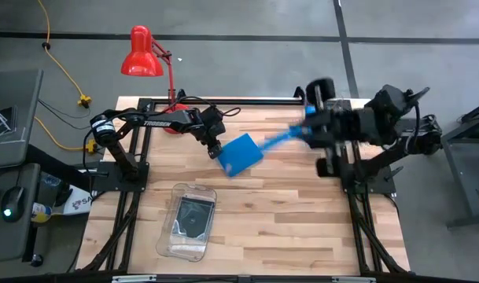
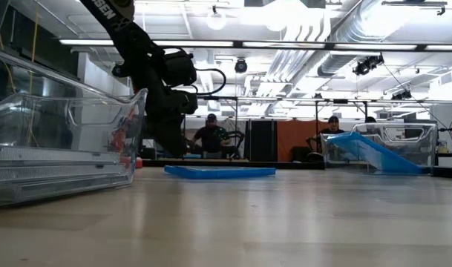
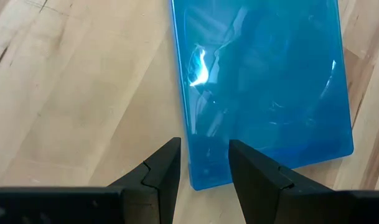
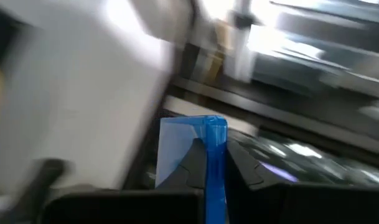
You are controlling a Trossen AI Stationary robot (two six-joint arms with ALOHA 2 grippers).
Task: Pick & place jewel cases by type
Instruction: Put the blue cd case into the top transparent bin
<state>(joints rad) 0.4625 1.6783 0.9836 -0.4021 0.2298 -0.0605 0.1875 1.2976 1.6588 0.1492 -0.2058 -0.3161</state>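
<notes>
Pale wooden planks make up the surface (image 1: 286, 212), which stands on a grey concrete floor (image 1: 247, 20) with a red desk lamp (image 1: 142, 53) at its far left corner. Nearest the front edge lies a clear rectangular plastic bin (image 1: 189, 221) with a dark jewel case (image 1: 193, 216) lying flat inside it. A second clear bin (image 2: 392, 144) shows in the low view at the right, with a blue case leaning inside it.

At the middle of the surface a bright blue square jewel case (image 3: 264, 87) lies flat on the wood. The left pincer (image 3: 203, 163) hangs just over one corner of it, its two dark fingers (image 3: 161, 168) parted to either side of that corner and gripping nothing.

Over the right side, raised off the wood, the right pincer (image 4: 209, 163) is clenched on the edge of a second blue jewel case (image 4: 189, 140), held on edge between the fingers.
</notes>
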